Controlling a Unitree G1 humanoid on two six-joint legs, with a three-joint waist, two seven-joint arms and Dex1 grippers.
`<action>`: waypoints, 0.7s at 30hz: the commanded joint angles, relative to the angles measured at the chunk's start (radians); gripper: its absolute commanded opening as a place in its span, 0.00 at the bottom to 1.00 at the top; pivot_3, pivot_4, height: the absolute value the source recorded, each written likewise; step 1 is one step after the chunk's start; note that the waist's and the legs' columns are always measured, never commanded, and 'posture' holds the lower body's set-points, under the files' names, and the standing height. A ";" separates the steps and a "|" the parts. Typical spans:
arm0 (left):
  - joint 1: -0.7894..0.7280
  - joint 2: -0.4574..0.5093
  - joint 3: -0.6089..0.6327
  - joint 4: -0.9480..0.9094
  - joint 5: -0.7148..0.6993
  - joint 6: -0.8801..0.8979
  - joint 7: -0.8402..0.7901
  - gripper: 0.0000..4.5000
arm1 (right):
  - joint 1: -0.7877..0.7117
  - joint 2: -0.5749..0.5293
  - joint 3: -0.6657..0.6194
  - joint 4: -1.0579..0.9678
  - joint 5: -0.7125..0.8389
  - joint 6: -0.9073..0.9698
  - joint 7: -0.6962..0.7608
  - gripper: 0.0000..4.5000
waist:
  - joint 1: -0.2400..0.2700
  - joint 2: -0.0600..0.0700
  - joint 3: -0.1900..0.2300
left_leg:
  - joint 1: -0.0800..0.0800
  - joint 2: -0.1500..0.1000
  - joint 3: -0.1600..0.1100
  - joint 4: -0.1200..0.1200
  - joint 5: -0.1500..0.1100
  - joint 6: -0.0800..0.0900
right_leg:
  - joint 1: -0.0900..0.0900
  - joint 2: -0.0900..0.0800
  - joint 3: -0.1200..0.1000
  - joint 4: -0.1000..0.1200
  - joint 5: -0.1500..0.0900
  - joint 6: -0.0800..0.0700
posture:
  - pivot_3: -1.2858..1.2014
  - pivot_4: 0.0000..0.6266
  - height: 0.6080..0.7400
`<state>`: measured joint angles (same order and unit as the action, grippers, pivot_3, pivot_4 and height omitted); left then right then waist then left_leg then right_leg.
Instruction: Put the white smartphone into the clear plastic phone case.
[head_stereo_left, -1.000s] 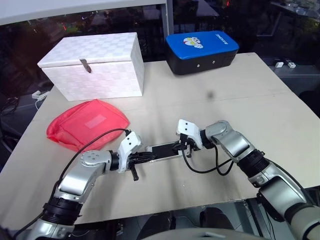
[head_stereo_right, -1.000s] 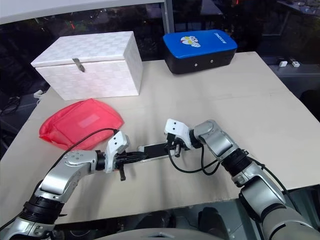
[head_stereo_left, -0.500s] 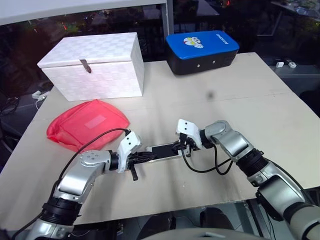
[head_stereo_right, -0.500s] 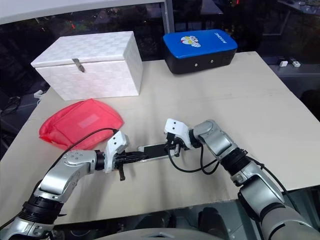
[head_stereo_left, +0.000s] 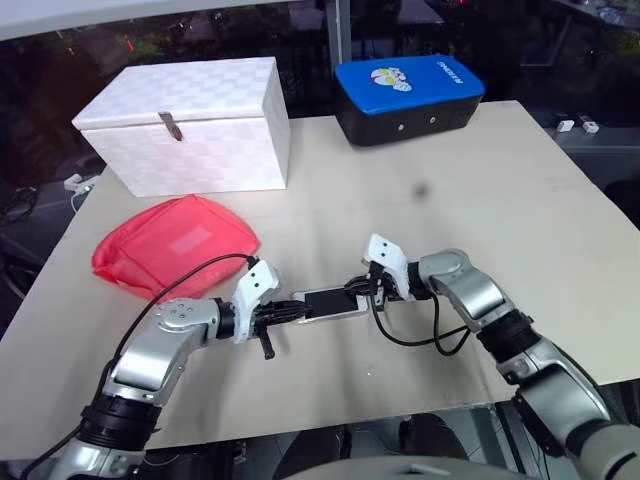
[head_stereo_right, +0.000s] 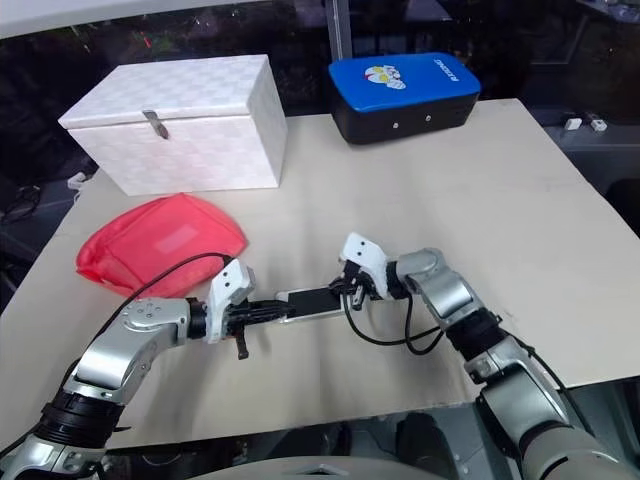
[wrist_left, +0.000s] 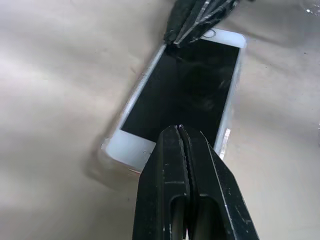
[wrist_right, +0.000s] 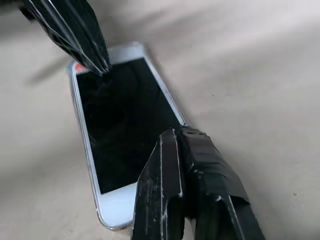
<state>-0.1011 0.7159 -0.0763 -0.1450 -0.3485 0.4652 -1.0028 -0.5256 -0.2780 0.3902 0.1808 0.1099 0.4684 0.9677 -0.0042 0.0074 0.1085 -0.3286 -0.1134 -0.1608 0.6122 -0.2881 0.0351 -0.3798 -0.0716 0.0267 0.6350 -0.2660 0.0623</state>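
Note:
The white smartphone (head_stereo_left: 330, 302) lies screen up on the beige table, near the front middle. A thin shiny edge of the clear plastic phone case (wrist_left: 226, 141) shows along the phone's sides; how deep the phone sits in it I cannot tell. My left gripper (head_stereo_left: 296, 309) is shut, and its tip (wrist_left: 180, 131) rests over the phone's near end. My right gripper (head_stereo_left: 356, 290) is also shut, its tip (wrist_right: 175, 133) pressing on the opposite end. Each wrist view shows the other gripper's black fingers (wrist_left: 197, 20) at the far end of the phone. Neither gripper holds anything.
A red mesh pouch (head_stereo_left: 175, 245) lies to the left of the phone. A white woven box (head_stereo_left: 190, 125) stands at the back left, and a blue-lidded black case (head_stereo_left: 408, 95) at the back middle. The table's front edge (head_stereo_left: 350, 415) runs close below the arms.
My right wrist has turned a little while its tip stays on the phone's end. The head view has shifted slightly. The left gripper and the phone have kept still.

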 joint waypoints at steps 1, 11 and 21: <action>0.024 0.008 -0.019 0.019 0.020 0.020 0.002 0.01 | 0.071 -0.061 -0.065 -0.118 0.002 0.084 -0.066 0.00 | 0.006 0.004 0.009 | -0.002 -0.001 -0.002 0.000 0.000 0.000 | -0.001 0.000 -0.001 -0.002 0.000 0.000 | 0.52 0.24 1.00; 0.028 0.001 -0.004 0.003 -0.007 0.009 -0.012 0.01 | 0.083 -0.181 -0.135 -0.577 0.168 0.346 -0.057 0.00 | 0.013 0.001 0.030 | -0.039 -0.003 -0.008 0.004 0.005 -0.002 | -0.034 -0.002 -0.006 -0.003 0.006 -0.008 | 0.52 0.24 1.00; 0.037 0.010 0.011 -0.017 -0.038 -0.016 -0.047 0.01 | 0.062 -0.251 0.034 -0.583 0.144 0.326 -0.026 0.00 | 0.015 -0.005 0.037 | -0.040 -0.004 -0.010 0.005 0.005 -0.002 | -0.034 -0.002 -0.009 -0.004 0.006 -0.008 | 0.52 0.24 1.00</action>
<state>-0.0971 0.7138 -0.0377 -0.1771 -0.3976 0.4326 -1.0358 -0.4516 -0.5235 0.3907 -0.4056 0.2776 0.8252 0.9322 0.0111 0.0020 0.1453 -0.3690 -0.1172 -0.1710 0.6177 -0.2834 0.0327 -0.4134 -0.0742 0.0174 0.6305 -0.2603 0.0541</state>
